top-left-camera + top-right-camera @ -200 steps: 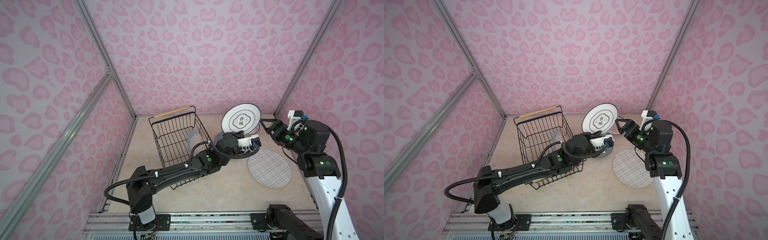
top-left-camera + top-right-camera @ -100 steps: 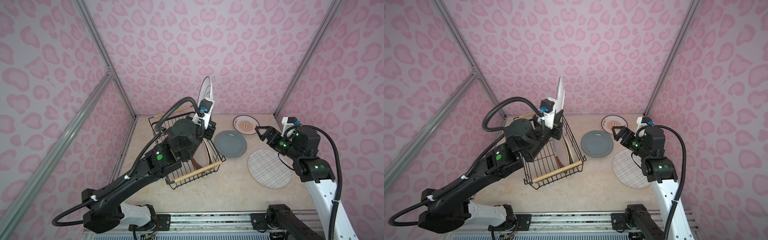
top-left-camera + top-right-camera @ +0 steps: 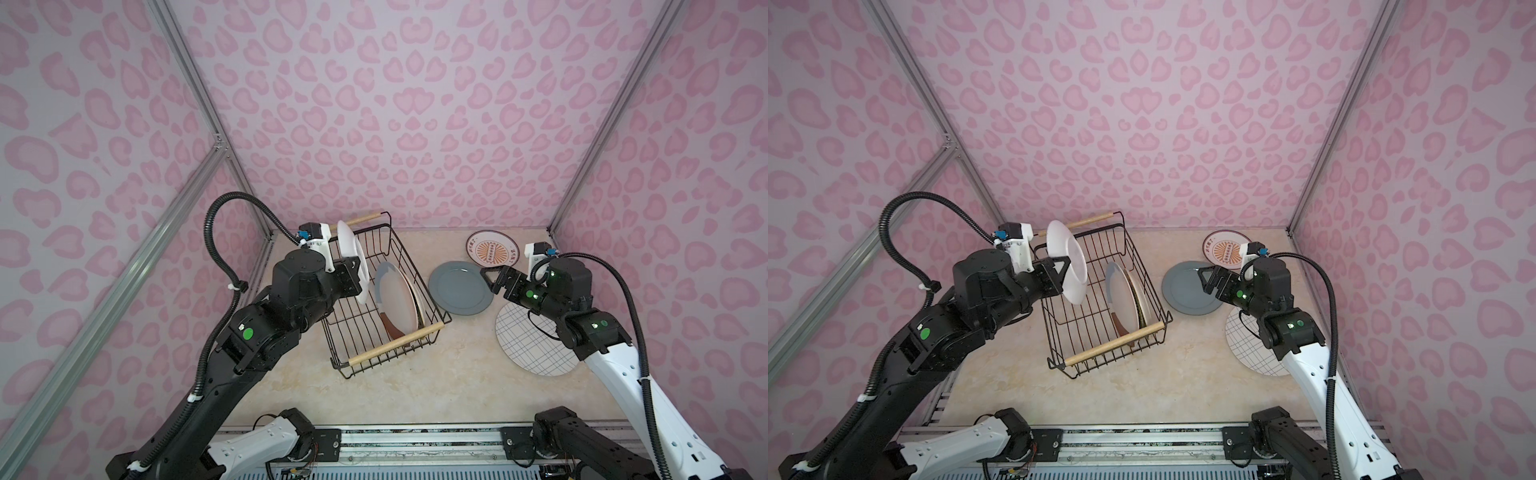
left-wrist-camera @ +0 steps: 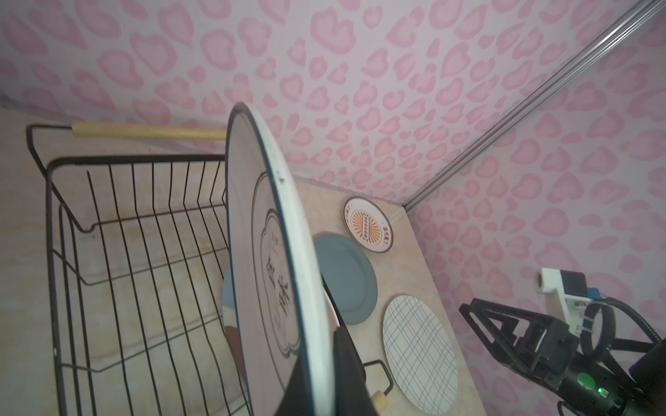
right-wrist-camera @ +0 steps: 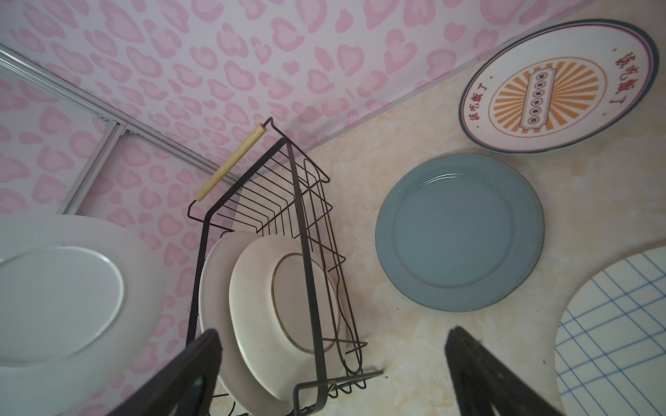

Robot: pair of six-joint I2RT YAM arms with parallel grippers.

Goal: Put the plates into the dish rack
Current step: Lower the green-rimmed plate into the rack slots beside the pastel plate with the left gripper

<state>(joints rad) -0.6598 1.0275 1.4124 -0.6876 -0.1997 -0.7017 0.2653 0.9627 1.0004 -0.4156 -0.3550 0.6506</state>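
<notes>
Three pink-spotted walls (image 3: 395, 104) surround a beige marbled tabletop (image 3: 415, 395).

A staged robot test cell, not a home: pink blotch-printed panels (image 3: 395, 104) wall in a marble-look desk (image 3: 436, 386) on three sides, bare aluminium posts (image 3: 587, 158) stand at its 11 and 1 o'clock corners, and a metal rail (image 3: 415, 442) at 6 o'clock carries two arm bases (image 3: 274, 440).

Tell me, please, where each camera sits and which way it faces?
Top views: high overhead, looking down at the black wire dish rack; left arm and right arm show.
Left wrist: along the left hand, gripping a round white character plate.
Right wrist: faces the round grey-blue plate; open right hand shows.
All share the rack.
</notes>
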